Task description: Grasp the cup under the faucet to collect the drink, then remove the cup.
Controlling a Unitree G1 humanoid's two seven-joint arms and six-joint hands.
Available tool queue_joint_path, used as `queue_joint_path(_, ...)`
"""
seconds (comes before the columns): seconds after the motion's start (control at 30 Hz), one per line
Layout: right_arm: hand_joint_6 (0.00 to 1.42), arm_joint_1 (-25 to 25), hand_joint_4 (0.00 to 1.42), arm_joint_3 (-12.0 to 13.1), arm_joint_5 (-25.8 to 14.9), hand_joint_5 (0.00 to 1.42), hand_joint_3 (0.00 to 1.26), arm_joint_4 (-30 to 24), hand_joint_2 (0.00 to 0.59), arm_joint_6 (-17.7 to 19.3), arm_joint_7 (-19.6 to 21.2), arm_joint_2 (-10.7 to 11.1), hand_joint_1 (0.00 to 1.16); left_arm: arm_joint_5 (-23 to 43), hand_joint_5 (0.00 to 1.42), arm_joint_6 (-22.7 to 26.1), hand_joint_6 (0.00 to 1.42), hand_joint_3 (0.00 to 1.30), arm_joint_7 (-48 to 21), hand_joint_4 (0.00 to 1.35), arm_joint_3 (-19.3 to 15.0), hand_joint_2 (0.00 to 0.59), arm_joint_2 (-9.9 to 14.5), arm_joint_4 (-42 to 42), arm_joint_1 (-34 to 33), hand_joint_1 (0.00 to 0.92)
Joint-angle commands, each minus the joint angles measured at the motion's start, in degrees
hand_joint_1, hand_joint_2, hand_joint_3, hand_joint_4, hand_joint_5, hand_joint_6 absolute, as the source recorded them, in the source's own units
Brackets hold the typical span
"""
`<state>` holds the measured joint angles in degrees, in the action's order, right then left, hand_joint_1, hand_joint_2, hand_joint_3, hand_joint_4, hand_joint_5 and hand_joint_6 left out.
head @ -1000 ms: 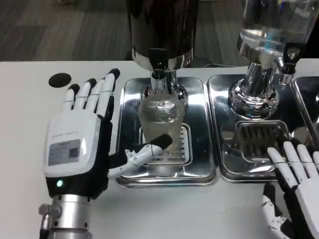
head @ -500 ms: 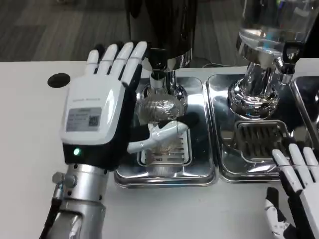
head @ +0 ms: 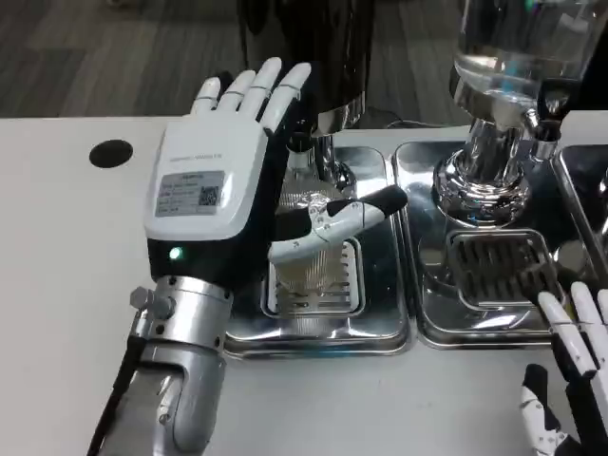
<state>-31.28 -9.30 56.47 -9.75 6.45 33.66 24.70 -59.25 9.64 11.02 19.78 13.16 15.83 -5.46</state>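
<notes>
Nearest the camera, at the lower right corner of the frame, the right hand (head: 575, 380) rests low by the table edge with its fingers apart and nothing in them, waiting. Left of centre, the left hand (head: 223, 195) rises on its silver forearm, white back toward the camera, fingers reaching up toward the dark dispenser (head: 304, 47) and the thumb (head: 332, 220) stretched across to the right. Behind that hand, at the frame's centre, sits the cup (head: 302, 204): clear, ribbed, standing on the drip grate (head: 313, 280) of the left steel tray (head: 380, 323), directly below the faucet (head: 302, 142). The thumb crosses the cup's front, but whether the fingers actually bear on the far side is hidden, so I cannot tell if it is held. The cup looks thin, light and slick, likely plastic, so a hard squeeze could buckle it, and it will get heavier and sloshy as it fills. The best hold is around the mid body, on the ribs, thumb opposite fingers, kept upright. To the upper right, a second dispenser with a clear tank (head: 518, 47) stands over its own tray.
</notes>
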Motion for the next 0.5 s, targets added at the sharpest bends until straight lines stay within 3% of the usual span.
queue_joint_path(0.03, 0.00, -0.1, 0.00, 0.5, -0.5, 0.00, 0.11, 0.7, 0.565, 0.8, 1.1, 0.1, 0.17, -0.8, 0.15, 0.8, 0.12, 0.21, -0.9, 0.00, 0.3, 0.065, -0.5, -2.2, -0.9, 0.000)
queue_joint_path(0.27, 0.00, -0.3, 0.00, 0.8, -0.9, 0.00, 0.11, 0.5, 0.564, 1.1, 1.2, 0.2, 0.18, -0.8, 0.23, 0.3, 0.19, 0.27, -0.1, 0.00, 0.8, 0.068, -0.8, -2.6, -0.1, 0.000)
queue_joint_path(0.5, 0.00, -0.1, 0.00, 0.2, -0.6, 0.00, 0.11, 1.0, 0.564, 1.4, 1.1, 0.0, 0.18, -0.4, 0.30, -0.4, 0.24, 0.31, 1.7, 0.09, 0.9, 0.073, -0.6, -1.5, 2.4, 0.000)
